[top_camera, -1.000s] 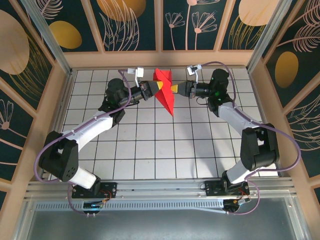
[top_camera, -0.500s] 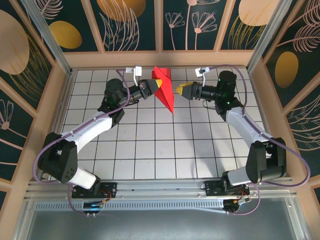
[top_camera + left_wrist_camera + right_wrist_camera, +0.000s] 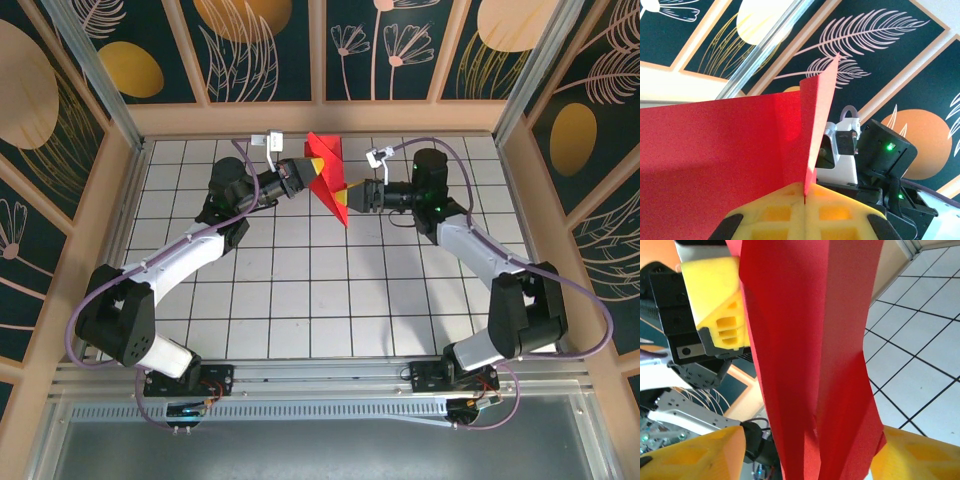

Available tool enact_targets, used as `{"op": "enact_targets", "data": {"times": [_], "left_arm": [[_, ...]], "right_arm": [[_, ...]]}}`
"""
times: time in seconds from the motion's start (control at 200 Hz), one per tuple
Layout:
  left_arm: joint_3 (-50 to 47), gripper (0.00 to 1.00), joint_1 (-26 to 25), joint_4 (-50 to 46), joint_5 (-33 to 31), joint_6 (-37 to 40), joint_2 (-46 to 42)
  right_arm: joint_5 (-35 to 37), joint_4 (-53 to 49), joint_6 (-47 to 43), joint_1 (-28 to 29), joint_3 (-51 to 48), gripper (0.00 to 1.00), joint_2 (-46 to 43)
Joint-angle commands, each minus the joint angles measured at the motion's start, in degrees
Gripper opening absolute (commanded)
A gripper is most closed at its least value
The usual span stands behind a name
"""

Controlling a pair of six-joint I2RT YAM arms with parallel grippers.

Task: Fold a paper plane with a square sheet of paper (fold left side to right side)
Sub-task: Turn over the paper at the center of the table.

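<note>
**While my left tool (image 3: 316, 168) pinches it, the sheet of paper (image 3: 338, 207) hangs over the far tabletop (image 3: 300, 290)**

As the overhead camera shows it, both tools face each other above the far middle of the white gridded tabletop. The left tool comes in from the left and my right tool (image 3: 352, 190) from the right, with the red sheet between them. Sheet is off the surface and creased. Its broad part is up by the left tool, and a narrow point runs toward the near side past the right tool.

Left wrist view: left tool (image 3: 805, 200) is closed, yellow pads (image 3: 770, 215) pressed together on the sheet's lower edge. Sheet of paper (image 3: 715, 160) shows at the left as a flat panel. A fold line rises from the pads, and a second flap stands up from it to a sharp tip. Behind the flap sits the right arm's black wrist housing (image 3: 880, 160), green light on.

Right wrist view: right tool (image 3: 810, 460) is open, not gripping. Its two yellow pads stand apart at the bottom corners, with the sheet (image 3: 805, 340) hanging between them in long vertical folds. Pad at the right of the view (image 3: 920, 455) is touching or just beside the sheet's edge; I cannot tell which. Pad at the left (image 3: 695, 455) is apart from it, dark gap visible. Left tool (image 3: 715, 305) shows upper left, a yellow block against the sheet. Tabletop tiles (image 3: 925, 365) lie lower right.
</note>
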Motion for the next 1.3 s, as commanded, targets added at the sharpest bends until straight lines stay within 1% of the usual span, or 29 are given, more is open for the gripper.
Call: {"op": "enact_targets", "data": {"times": [0.0,0.13,0.19,0.31,0.355,0.465,0.555,0.58,0.636,0.711,0.816,0.961,1.036,1.091,1.176,1.291], "left_arm": [[-0.33,0.03,-0.12,2.86,0.43,-0.52,-1.20],[-0.47,0.04,-0.12,2.66,0.62,-0.52,-0.85],[-0.46,0.06,-0.05,2.49,0.70,-0.54,-0.76],[-0.74,0.19,-0.14,0.77,-0.55,0.81,-1.33],[-0.85,0.26,-0.09,-1.02,-2.03,2.26,-2.00],[-1.14,0.34,-0.16,-6.32,-6.49,6.34,-4.35],[-1.87,0.45,-0.12,-11.92,-12.84,9.81,-6.80],[-2.20,0.47,-0.07,-13.61,-15.03,10.71,-7.58],[-2.53,0.49,-0.07,-17.42,-20.23,12.72,-9.50],[-5.12,0.52,-0.12,-21.75,-28.28,14.34,-12.68],[-8.70,0.58,-0.12,-25.20,-37.35,15.96,-17.96],[-14.08,0.64,-0.11,-27.86,-48.23,17.04,-25.69],[-16.69,0.66,-0.12,-28.94,-53.30,17.50,-30.04],[-18.40,0.67,-0.10,-29.81,-57.14,17.51,-33.09],[-20.77,0.68,-0.12,-31.05,-61.88,17.50,-37.58],[-22.93,0.70,-0.12,-32.00,-65.36,17.66,-42.08]], "right_arm": [[-0.60,-0.87,-1.31,0.24,3.47,0.55,0.69],[-0.33,-2.39,-1.88,0.17,4.95,0.40,1.40],[0.00,-2.99,-2.18,0.20,5.34,0.33,1.47],[1.59,-5.54,-3.80,0.17,6.30,0.20,1.11],[2.50,-7.28,-4.71,0.19,6.74,0.16,0.89],[6.78,-13.01,-8.24,0.31,8.07,0.03,0.45],[12.10,-19.31,-12.45,1.05,9.89,0.00,0.36],[14.11,-21.32,-13.75,1.44,10.49,0.00,0.41],[19.46,-25.68,-16.27,2.57,11.82,0.00,0.50],[30.79,-32.30,-19.81,5.18,14.68,0.00,1.18],[51.39,-41.31,-23.13,10.07,19.39,0.00,4.07],[76.76,-49.94,-22.29,16.20,25.68,0.00,11.19],[88.16,-52.58,-20.95,18.88,27.50,0.00,15.02],[94.50,-54.17,-19.89,20.33,28.78,0.00,18.04],[102.19,-56.69,-18.16,22.03,31.10,0.00,23.20],[107.95,-58.31,-16.45,23.55,33.04,0.00,29.47]]}}
